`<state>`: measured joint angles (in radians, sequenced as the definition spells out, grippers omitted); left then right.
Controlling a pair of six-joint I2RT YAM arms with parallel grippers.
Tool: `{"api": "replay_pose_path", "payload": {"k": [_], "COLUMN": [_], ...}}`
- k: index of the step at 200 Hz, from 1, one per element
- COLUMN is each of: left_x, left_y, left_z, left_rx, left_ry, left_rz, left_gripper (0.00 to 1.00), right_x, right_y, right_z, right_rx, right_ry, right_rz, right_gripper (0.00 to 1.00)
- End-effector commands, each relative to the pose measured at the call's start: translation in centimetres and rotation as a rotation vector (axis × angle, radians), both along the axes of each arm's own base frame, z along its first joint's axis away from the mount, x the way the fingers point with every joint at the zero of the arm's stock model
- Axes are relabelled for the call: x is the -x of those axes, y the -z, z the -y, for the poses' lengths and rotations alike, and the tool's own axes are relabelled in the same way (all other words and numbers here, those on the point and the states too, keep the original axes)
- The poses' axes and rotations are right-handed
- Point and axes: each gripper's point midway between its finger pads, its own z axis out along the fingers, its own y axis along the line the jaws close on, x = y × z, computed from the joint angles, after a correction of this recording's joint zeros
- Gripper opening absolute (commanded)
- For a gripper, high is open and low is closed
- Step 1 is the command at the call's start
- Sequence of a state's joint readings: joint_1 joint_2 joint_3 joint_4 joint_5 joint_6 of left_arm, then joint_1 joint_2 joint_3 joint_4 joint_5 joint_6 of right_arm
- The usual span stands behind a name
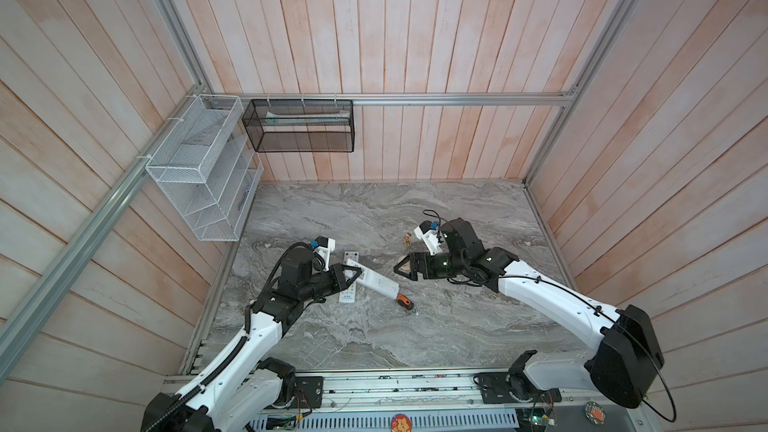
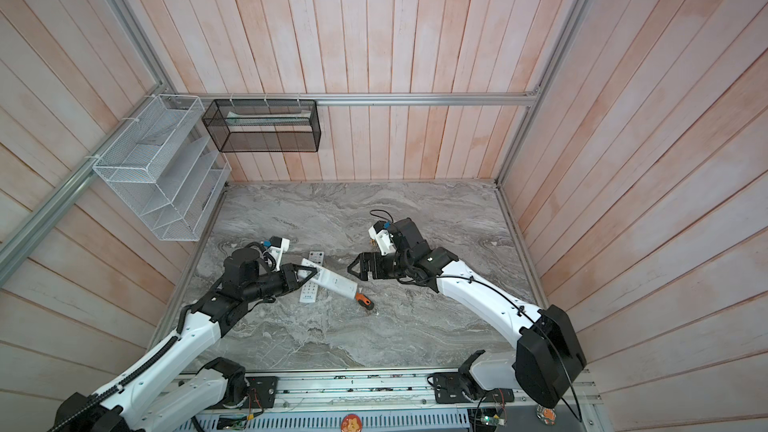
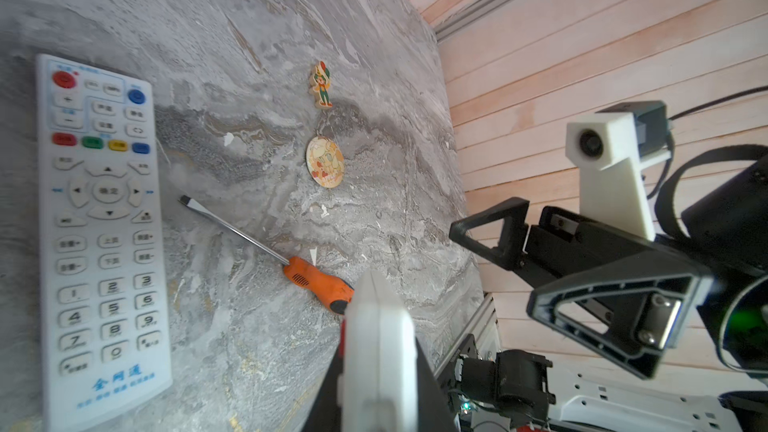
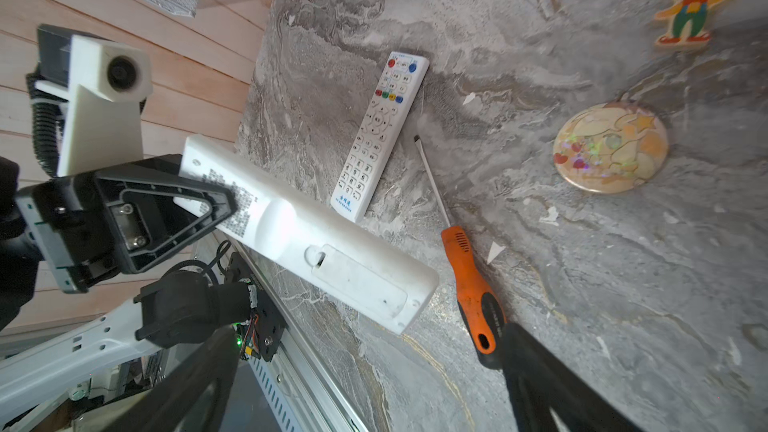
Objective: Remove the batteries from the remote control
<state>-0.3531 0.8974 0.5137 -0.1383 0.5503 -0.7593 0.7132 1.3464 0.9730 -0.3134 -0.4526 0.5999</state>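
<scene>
We see the left fingers (image 4: 220, 203) clamped on a long, smooth white plastic remote (image 4: 299, 234), held slantwise over the grey veined marble table (image 4: 561, 284). Its rectangular battery cover (image 4: 361, 280) is in place, hiding the batteries. The black triangular right fingers (image 3: 461, 231) gape wide, empty.

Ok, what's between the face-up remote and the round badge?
The orange-handled screwdriver, its shaft touching neither the face-up remote nor the round badge; clearest in the right wrist view.
</scene>
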Motion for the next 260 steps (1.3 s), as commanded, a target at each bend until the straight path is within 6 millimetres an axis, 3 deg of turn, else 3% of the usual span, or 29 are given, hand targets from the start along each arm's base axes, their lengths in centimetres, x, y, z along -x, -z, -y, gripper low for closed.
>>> {"api": "replay_pose_path", "payload": {"k": [1,42,105,160,192,225,260], "left_x": [1.1,3.1,4.1,4.8,5.0,5.2,5.2], "left_y": [3.3,6.5,7.3,8.0,7.9,8.1,8.0], "left_z": [-1.5,-2.0,-3.3,-3.3,-3.4,-3.4,-3.3], "left_rx": [-0.047,-0.089,-0.111,-0.098,-0.099,-0.094,-0.093], "left_ry": [-0.09,-0.129,-0.188,-0.184,-0.189,-0.181,-0.178], "left_rz": [-0.077,-0.13,-0.108,-0.12,-0.113,-0.117,-0.113], "left_gripper": [0.0,0.0,0.0,0.0,0.0,0.0,0.0], "right_x": [0.9,4.0,8.5,7.8,7.2,5.7,5.4], "right_y": [2.3,3.7,8.3,9.9,11.3,11.5,12.1], "right_z": [-0.8,-2.8,-6.3,-7.5,-7.1,-6.5,-7.0], "right_rx": [0.024,0.013,0.036,0.037,0.027,0.013,0.019], "right_ry": [0.052,0.054,-0.063,-0.05,-0.01,0.055,0.05], "right_rz": [-0.061,-0.133,-0.297,-0.326,-0.378,-0.374,-0.389], "right_gripper": [0.98,0.97,0.95,0.96,0.95,0.92,0.87]}}
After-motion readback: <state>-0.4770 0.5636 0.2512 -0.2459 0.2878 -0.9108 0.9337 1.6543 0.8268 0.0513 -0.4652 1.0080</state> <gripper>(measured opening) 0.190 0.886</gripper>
